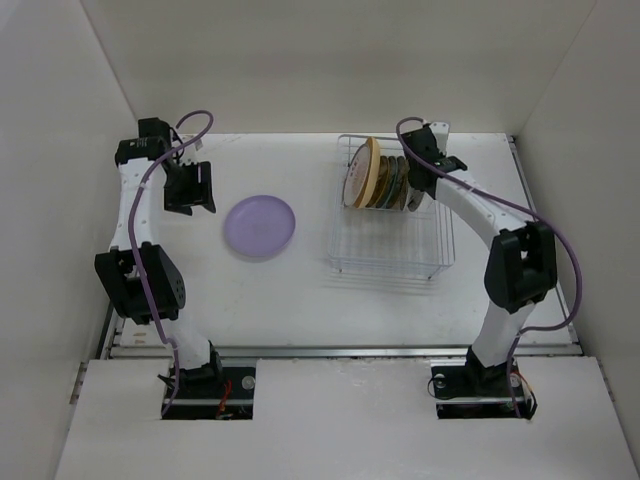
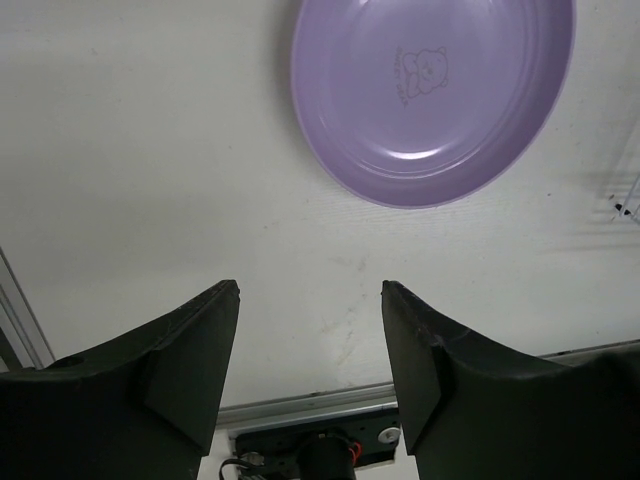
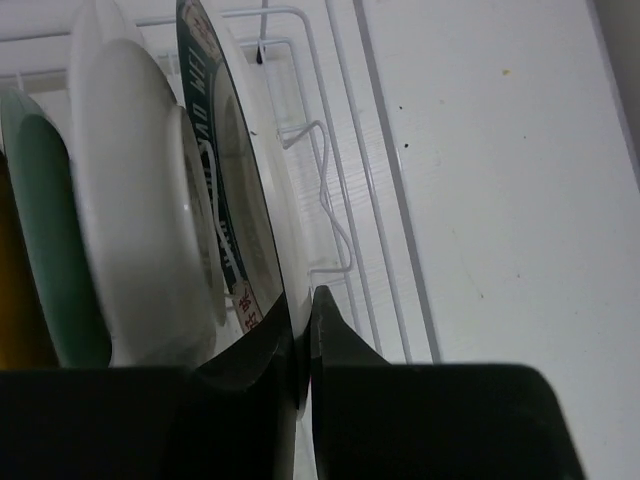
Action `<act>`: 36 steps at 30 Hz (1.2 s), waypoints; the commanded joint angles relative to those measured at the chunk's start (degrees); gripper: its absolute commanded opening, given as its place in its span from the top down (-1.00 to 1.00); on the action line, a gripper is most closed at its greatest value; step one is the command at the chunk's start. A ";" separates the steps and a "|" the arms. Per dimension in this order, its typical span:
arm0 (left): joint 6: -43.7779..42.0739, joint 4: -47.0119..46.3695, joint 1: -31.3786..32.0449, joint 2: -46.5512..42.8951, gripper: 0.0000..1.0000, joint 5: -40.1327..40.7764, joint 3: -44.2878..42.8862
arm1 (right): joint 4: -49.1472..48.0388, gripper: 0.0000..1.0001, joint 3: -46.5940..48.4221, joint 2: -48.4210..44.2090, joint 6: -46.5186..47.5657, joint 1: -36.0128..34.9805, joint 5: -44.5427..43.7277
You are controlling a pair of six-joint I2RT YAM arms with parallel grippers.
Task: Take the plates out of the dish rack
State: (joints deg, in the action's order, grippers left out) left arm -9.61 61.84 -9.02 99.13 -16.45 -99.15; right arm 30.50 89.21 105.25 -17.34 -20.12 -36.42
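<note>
**Grip by the rim, lift straight up**

Nearest: lavender plate (image 1: 259, 226) flat on table (image 1: 280, 300), out of rack. Just past it, L gripper (image 2: 310, 290) part open, holding nothing. Farther: dish rack (image 1: 390, 255), other plates (image 1: 375, 175) standing on edge at far end. R gripper (image 3: 303, 320) pinched tight on rim of teal-rim plate (image 3: 245, 170). Prob. stiff, light, smooth, so slippy; could chip.

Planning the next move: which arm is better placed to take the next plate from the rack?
Right. The right gripper is at the rack, shut on the edge of the teal-rimmed plate. The left gripper hangs open beside the lavender plate.
</note>
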 commanded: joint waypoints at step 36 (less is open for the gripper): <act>0.73 3.55 -6.45 -12.55 -0.36 18.99 0.36 | -11.62 1.00 2.18 3.96 -1.21 -27.95 67.25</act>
State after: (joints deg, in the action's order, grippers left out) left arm -8.12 64.20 -15.49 90.67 -0.12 -100.29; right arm 22.55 86.24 105.25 -19.07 -46.37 19.53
